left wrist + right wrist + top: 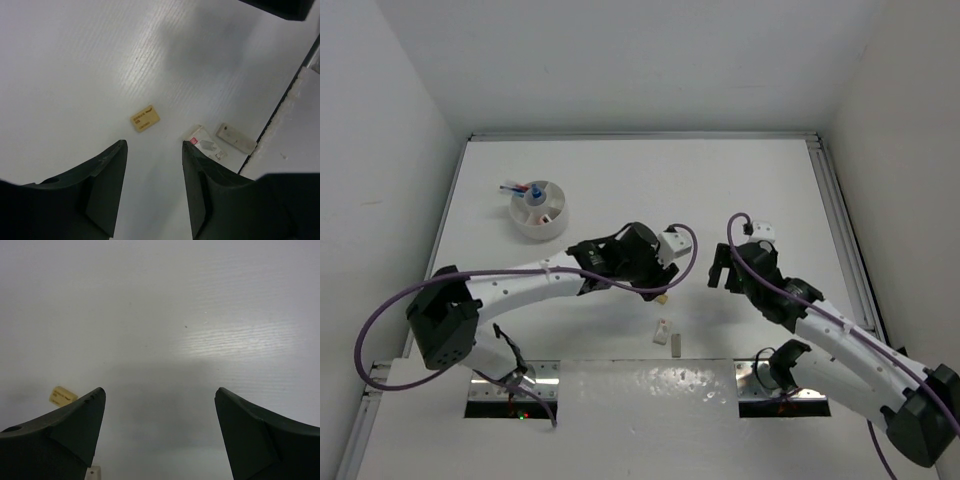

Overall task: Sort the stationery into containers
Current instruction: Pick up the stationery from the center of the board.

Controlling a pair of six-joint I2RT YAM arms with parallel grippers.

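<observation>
The tan block (145,118) lies flat on the white surface (620,180) and serves as the reference for what follows. The left pincer (153,146) hangs just above it, jaws parted with nothing between them. Its wrist camera shows the block ahead of the fingertips and clear of both. Near the block, toward the arm bases, lie a pink and white eraser (207,145) and a white eraser (235,138), just beside each other and close to the edge of a raised white panel (650,385). The right pincer (160,395) stands to the right of the block, jaws spread wide and gripping nothing. Its camera catches the block low on the left, beside one finger. The round white tub (534,233) sits well apart from the block, to the left and toward the back wall, and appears only in the overhead view. There, blue and red pens (510,187) jut over its rim and a blue-capped bottle (532,194) stands inside; which compartment cannot be told. Overhead, the left pincer partly covers the block, whereas its wrist view shows the printed label on it.
</observation>
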